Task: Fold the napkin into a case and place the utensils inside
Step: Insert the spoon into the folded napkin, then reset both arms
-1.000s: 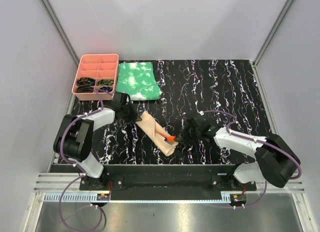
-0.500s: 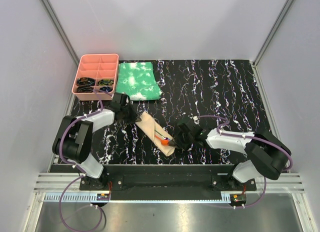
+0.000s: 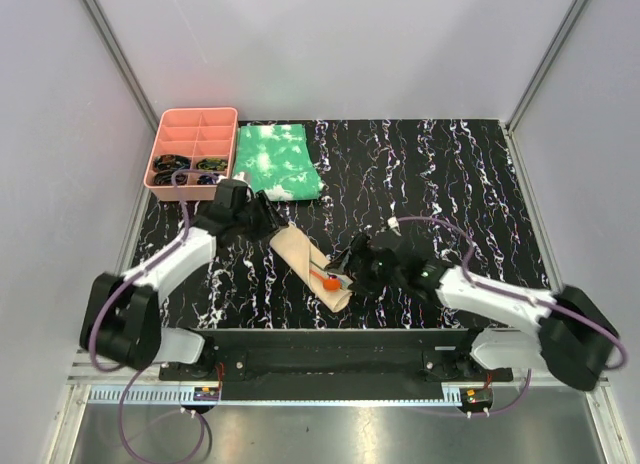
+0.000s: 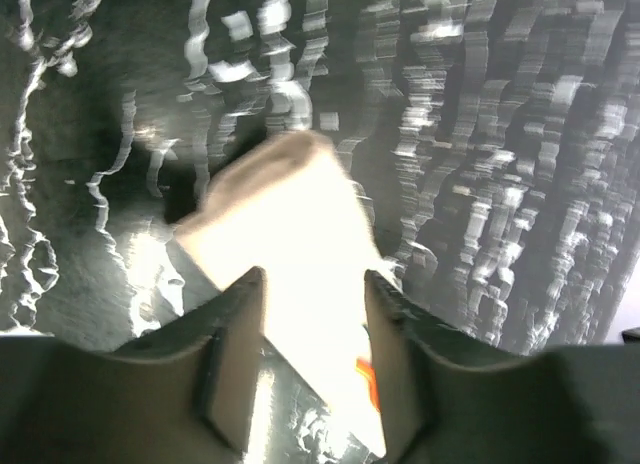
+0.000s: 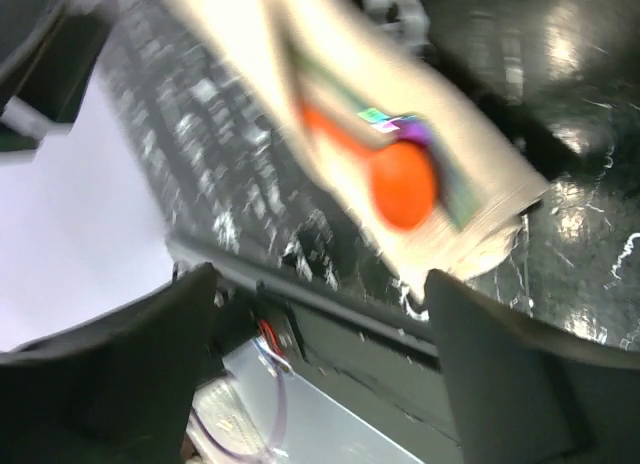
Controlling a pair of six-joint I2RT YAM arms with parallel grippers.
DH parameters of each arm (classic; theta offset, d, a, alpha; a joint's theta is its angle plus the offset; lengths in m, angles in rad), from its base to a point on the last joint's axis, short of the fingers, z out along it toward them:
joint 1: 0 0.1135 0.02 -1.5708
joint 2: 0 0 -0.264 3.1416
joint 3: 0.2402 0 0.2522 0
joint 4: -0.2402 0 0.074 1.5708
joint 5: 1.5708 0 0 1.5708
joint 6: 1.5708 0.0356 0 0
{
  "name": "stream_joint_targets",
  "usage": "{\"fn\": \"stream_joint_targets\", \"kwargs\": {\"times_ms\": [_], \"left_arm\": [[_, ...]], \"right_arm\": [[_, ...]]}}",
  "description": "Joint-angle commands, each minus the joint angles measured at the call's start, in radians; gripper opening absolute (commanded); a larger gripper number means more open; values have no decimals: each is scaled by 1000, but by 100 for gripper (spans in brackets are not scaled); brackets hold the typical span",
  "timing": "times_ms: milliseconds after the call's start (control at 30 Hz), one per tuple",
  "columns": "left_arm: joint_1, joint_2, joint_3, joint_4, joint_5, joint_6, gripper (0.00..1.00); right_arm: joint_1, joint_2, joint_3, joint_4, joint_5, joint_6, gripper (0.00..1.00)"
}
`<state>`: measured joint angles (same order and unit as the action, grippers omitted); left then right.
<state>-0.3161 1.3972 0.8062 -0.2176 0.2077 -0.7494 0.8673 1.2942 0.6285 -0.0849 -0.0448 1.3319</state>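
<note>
Napkin (image 3: 306,263) near front edge of table (image 3: 460,179)

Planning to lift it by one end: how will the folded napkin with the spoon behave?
Probably floppy: the napkin is folded cloth, so its free end should sag. The orange spoon lies with its round head exposed, so it might slide out.

The napkin (image 3: 300,254) is showing as soft matt tan cloth, the orange spoon (image 5: 403,184) is gleaming as smooth plastic, the black marbled table (image 3: 450,174) is reflecting light glossily, the mottled green cloth (image 3: 275,162) is looking matt, and the pink tray (image 3: 197,111) is looking like smooth plastic.
</note>
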Motion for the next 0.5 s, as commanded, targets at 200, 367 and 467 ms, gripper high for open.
{"fn": "stream_joint_targets", "kwargs": {"times_ms": [200,367,467], "left_arm": [[-360,-412,-94,20,-88,97,75],[-590,-533,-205,98,-202,91,84],[-621,-592,-232,138,-202,84,91]], "right_arm": [[7,-447,-38,-318,264,-520,100],[6,-620,-67,-346,385,-568,100],[7,-723,-110,-296,385,-588,100]]}}
